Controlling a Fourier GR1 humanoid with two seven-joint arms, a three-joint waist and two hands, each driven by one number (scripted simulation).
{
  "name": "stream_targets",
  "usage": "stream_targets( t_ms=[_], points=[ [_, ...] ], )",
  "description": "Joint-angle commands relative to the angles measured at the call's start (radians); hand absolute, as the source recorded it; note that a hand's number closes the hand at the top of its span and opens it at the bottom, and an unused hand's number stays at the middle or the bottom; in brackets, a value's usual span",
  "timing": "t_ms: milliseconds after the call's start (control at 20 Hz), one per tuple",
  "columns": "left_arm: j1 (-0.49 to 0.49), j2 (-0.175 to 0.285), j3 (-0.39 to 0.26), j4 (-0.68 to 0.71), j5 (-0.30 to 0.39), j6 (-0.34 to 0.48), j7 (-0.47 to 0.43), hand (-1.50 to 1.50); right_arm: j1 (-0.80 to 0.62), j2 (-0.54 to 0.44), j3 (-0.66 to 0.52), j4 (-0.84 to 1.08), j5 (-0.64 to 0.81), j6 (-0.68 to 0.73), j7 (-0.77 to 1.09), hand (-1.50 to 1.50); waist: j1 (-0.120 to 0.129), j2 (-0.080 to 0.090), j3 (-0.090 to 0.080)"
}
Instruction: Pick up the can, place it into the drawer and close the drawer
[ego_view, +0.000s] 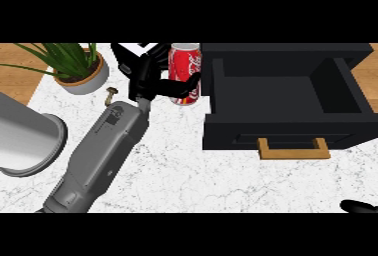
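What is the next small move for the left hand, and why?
Probably lift the red can slightly: the left hand is curled round it, and it is upright on the marble counter, just left of the open black drawer, not yet over it.

Glossy metal can (184, 62); matt black drawer (244, 136); wooden handle (293, 154); smooth white marble counter (221, 185).

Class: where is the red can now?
Head view, upper centre: the red can is in the left hand, between the potted plant at left and the open drawer at right.
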Motion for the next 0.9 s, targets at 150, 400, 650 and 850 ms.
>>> stream_targets(
  t_ms=[150, 400, 650, 850],
  points=[
    [-0.134, -0.029, -0.001, -0.106, -0.054, 0.094, 0.209, 1.5, -0.032, -0.027, -0.041, -0.01, -0.036, 0.001, 0.035, -1.5, -0.002, -0.001, 0.0],
    [-0.287, -0.053, 0.018, -0.043, -0.102, 0.125, 0.287, 1.5, -0.014, 0.033, 0.05, 0.011, 0.076, -0.024, 0.0, -1.5, -0.004, 0.002, 0.0],
    [-0.402, -0.091, 0.045, 0.095, -0.113, 0.127, 0.292, 1.5, 0.027, 0.011, -0.006, -0.027, -0.002, 0.02, -0.012, -1.5, -0.017, 0.004, 0.0],
    [-0.584, -0.092, 0.039, 0.198, -0.082, 0.167, 0.355, 1.5, 0.004, 0.037, 0.045, -0.035, 0.037, -0.003, 0.001, -1.5, -0.039, 0.008, 0.001]
  ],
)
